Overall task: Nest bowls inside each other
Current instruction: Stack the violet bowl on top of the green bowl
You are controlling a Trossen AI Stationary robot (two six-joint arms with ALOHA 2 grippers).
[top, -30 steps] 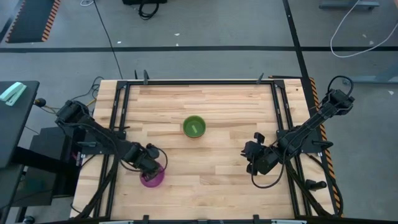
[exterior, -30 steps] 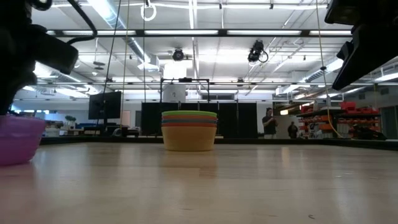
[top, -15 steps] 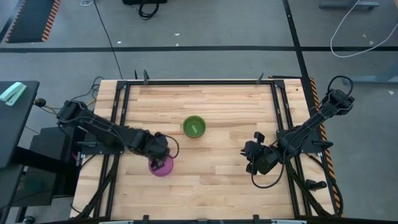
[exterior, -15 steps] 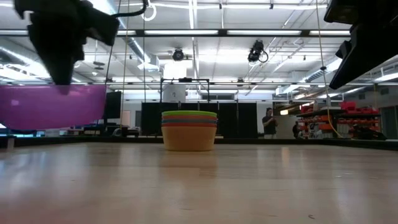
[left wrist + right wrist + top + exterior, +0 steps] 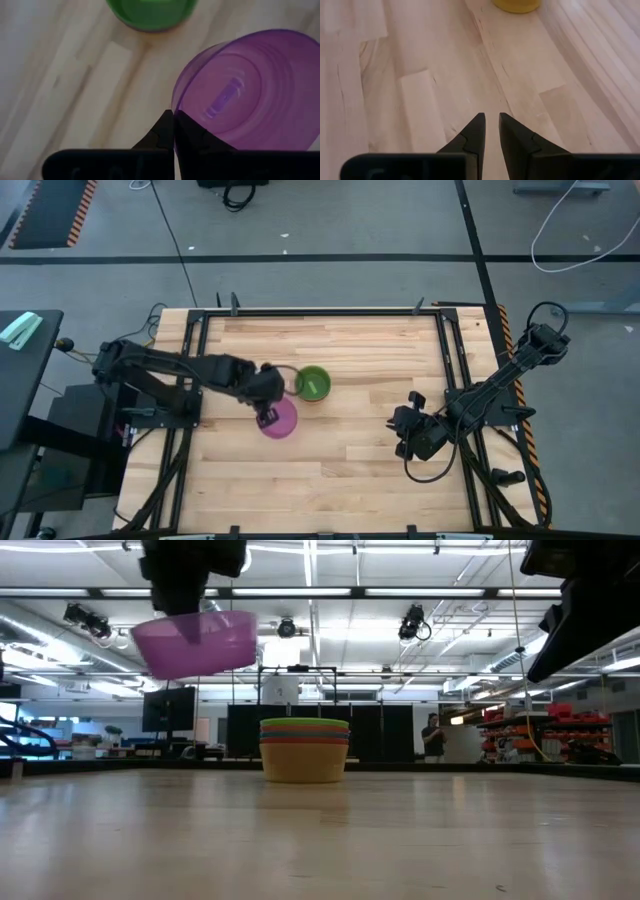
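From above, the left pincer [image 5: 267, 417] is clamped on the purple bowl's [image 5: 280, 420] rim, just beside the green-topped stack [image 5: 312, 384]. Low down, that bowl [image 5: 195, 642] hangs tilted above the table [image 5: 320, 840]. The right pincer [image 5: 488, 131] waits, fingers slightly apart.

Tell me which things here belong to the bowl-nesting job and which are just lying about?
Part of the job:
- purple bowl, held up by its rim in the left hand
- stack of bowls, green on top
- right hand, waiting empty

Lying about:
- teal object on the side stand
- cables on the floor
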